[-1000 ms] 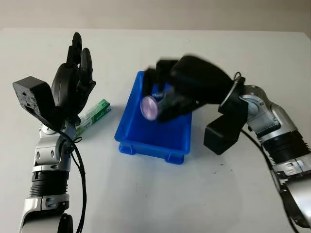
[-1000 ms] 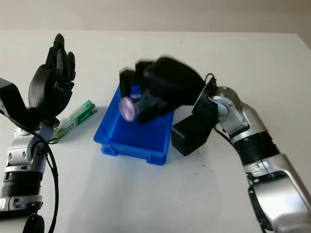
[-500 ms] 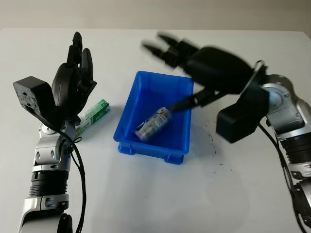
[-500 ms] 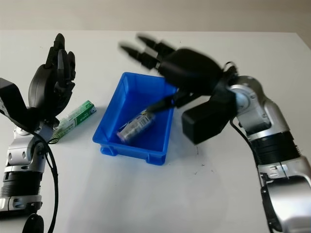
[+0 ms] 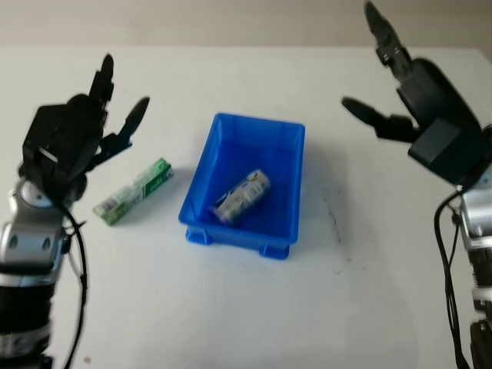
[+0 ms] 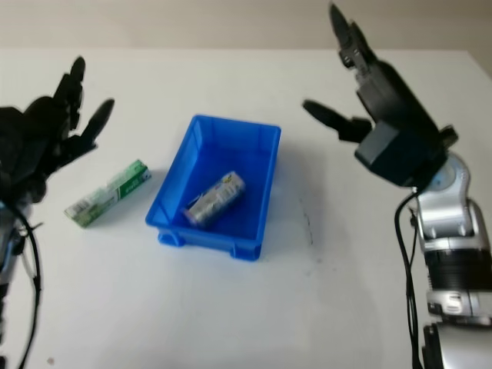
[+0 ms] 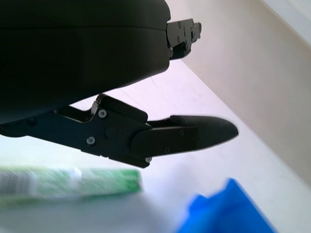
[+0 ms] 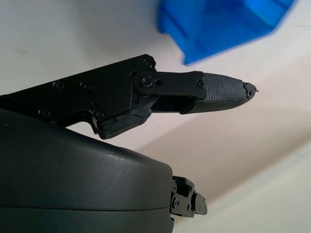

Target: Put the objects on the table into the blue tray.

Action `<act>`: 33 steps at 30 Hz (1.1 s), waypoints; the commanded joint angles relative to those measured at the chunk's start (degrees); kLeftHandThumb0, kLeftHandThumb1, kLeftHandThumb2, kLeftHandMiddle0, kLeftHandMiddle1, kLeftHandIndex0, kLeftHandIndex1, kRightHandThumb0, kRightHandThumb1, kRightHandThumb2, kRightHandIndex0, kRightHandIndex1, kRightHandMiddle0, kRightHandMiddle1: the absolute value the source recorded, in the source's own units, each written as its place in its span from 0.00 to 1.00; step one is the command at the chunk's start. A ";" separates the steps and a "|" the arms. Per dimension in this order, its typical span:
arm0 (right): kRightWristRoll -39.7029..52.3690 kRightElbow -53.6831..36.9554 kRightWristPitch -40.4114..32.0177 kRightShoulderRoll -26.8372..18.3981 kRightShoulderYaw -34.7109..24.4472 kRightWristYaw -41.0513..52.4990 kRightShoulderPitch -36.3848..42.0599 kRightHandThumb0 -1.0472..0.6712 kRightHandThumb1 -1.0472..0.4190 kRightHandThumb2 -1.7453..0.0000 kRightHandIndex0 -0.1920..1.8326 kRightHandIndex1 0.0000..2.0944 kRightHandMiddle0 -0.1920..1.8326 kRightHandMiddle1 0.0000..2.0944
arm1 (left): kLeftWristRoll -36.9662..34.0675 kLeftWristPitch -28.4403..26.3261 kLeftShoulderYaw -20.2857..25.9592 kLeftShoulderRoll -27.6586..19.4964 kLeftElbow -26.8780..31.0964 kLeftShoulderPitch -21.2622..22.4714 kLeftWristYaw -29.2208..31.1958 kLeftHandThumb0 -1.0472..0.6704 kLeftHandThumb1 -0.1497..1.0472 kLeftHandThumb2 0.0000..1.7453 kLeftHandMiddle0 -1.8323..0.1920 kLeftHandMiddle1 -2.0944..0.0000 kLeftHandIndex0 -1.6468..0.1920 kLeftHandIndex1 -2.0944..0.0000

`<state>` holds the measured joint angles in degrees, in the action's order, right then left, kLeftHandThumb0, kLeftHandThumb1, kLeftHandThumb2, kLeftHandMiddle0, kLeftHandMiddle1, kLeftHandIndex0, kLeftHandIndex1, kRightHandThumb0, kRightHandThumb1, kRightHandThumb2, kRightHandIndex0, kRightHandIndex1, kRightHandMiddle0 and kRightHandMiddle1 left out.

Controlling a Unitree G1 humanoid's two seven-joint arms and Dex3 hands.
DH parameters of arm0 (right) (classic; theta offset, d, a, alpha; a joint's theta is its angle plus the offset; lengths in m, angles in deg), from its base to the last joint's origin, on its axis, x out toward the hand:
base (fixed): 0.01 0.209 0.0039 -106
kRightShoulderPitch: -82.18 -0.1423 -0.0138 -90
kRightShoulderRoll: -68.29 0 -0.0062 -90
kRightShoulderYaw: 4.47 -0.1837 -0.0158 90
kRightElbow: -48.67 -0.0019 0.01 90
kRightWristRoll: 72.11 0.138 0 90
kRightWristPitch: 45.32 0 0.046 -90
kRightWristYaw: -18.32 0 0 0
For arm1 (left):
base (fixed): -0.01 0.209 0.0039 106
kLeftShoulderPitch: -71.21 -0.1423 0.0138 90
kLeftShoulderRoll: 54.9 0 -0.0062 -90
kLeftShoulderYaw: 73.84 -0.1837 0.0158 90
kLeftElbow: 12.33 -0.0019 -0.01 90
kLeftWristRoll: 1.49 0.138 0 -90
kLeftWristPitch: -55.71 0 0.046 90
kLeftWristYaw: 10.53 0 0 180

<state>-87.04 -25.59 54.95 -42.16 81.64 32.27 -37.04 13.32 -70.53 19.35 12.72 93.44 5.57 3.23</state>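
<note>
The blue tray (image 5: 284,144) stands at the middle of the white table. A small can with a printed label (image 5: 242,196) lies on its side inside the tray. A green and white box (image 5: 133,191) lies flat on the table left of the tray; it also appears in the left wrist view (image 7: 68,186). My left hand (image 5: 81,131) is open, raised above the table just behind and left of the green box. My right hand (image 5: 407,84) is open, held high to the right of the tray and holding nothing.
The table's far edge meets a beige wall (image 5: 231,19). A thin dark pen mark (image 5: 332,217) runs on the bare table right of the tray.
My right hand let the can go into the tray, then swung up and away to the right. My left hand moved left and tilted over the green box.
</note>
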 commanded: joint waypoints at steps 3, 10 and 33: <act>0.80 -5.66 -6.99 1.10 -1.31 -0.53 4.18 0.16 0.00 0.74 0.00 0.00 0.00 0.00 | 5.98 -4.37 -1.77 -3.38 6.22 -3.50 1.52 0.13 1.00 0.23 0.96 0.97 0.97 0.98; -0.58 -8.40 -9.73 2.55 0.11 -1.47 5.87 0.14 0.00 0.71 0.00 0.00 0.00 0.00 | 12.72 -10.28 -1.69 -2.39 12.99 -6.72 1.88 0.14 1.00 0.17 0.95 0.97 0.96 0.97; 7.70 -6.60 -8.67 6.13 -3.20 -3.34 4.17 0.09 0.00 0.64 0.00 0.00 0.00 0.00 | 22.11 -12.73 -12.28 -4.93 12.28 -9.88 12.82 0.09 1.00 0.06 0.95 0.98 0.96 0.97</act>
<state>-79.93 -31.87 46.60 -36.46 79.18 29.22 -32.19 35.18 -83.96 7.45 8.25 105.80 -3.06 15.77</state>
